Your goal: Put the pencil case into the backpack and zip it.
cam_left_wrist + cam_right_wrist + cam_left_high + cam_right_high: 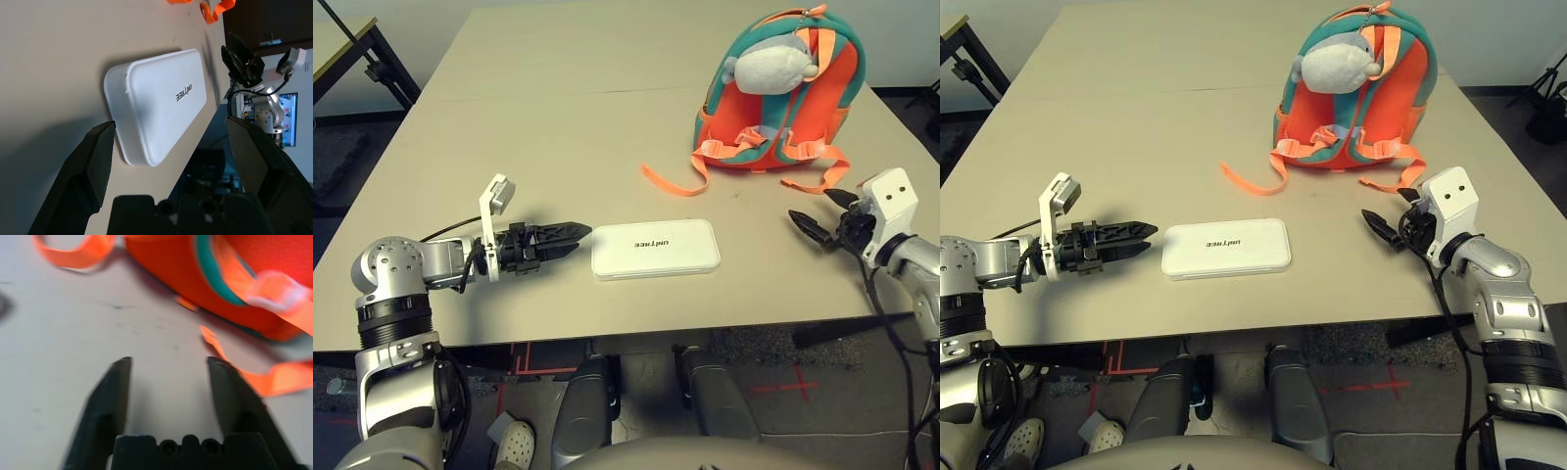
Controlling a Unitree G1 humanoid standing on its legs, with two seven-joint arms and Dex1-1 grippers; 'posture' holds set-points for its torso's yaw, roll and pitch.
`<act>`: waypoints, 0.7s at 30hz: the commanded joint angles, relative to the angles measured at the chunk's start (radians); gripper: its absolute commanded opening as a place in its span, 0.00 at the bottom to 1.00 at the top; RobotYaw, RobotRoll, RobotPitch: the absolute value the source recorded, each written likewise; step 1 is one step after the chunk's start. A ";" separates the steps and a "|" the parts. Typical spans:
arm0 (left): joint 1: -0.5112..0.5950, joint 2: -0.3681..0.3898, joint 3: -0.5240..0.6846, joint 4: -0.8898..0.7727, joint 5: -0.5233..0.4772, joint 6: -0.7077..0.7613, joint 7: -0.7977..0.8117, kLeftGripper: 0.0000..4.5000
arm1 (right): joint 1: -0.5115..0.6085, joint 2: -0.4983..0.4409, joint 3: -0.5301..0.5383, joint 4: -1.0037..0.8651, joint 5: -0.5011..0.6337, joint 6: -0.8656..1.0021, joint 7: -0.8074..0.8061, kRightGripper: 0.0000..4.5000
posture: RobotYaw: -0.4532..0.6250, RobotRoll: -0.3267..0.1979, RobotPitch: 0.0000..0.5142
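The white pencil case lies flat near the table's front edge, its dark lettering facing up. My left gripper is open at its left end, fingertips just short of the case and low over the table; in the left wrist view the case lies ahead between the spread fingers. The orange and teal backpack rests at the back right, straps facing me, with a grey-white plush toy on it. My right gripper hovers right of the case, in front of the backpack, open and holding nothing.
Loose orange straps trail from the backpack onto the table toward the case. A second table with a black frame stands at the far left. The table's front edge runs close below the case.
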 commanded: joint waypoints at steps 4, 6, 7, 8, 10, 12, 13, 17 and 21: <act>0.016 0.012 -0.046 0.011 0.034 0.013 -0.014 1.00 | 0.028 -0.001 0.050 -0.050 -0.011 0.038 0.054 0.08 | 0.28 0.62 0.31; 0.017 0.009 -0.045 0.017 0.045 0.011 -0.016 1.00 | 0.035 0.002 0.066 -0.062 -0.010 0.048 0.069 0.00 | 0.28 0.62 0.31; 0.018 0.008 -0.045 0.018 0.048 0.009 -0.019 1.00 | 0.038 0.003 0.071 -0.066 -0.008 0.052 0.076 0.00 | 0.28 0.62 0.31; 0.017 0.006 -0.047 0.020 0.052 0.006 -0.021 1.00 | 0.039 0.004 0.076 -0.067 -0.009 0.053 0.081 0.00 | 0.28 0.62 0.31; 0.018 0.001 -0.047 0.025 0.058 0.003 -0.027 1.00 | 0.041 0.006 0.085 -0.066 -0.012 0.050 0.087 0.00 | 0.28 0.62 0.31; 0.018 -0.005 -0.053 0.037 0.066 -0.008 -0.034 1.00 | 0.042 0.010 0.095 -0.059 -0.017 0.045 0.092 0.00 | 0.28 0.62 0.32; 0.017 -0.007 -0.059 0.042 0.072 -0.013 -0.037 1.00 | 0.041 0.012 0.099 -0.056 -0.020 0.042 0.094 0.00 | 0.28 0.62 0.32; 0.009 -0.012 -0.076 0.064 0.086 -0.027 -0.059 1.00 | 0.045 0.016 0.111 -0.053 -0.028 0.040 0.108 0.00 | 0.28 0.62 0.32; -0.002 -0.016 -0.084 0.085 0.099 -0.041 -0.080 1.00 | 0.056 0.012 0.123 -0.062 -0.031 0.050 0.125 0.00 | 0.27 0.62 0.33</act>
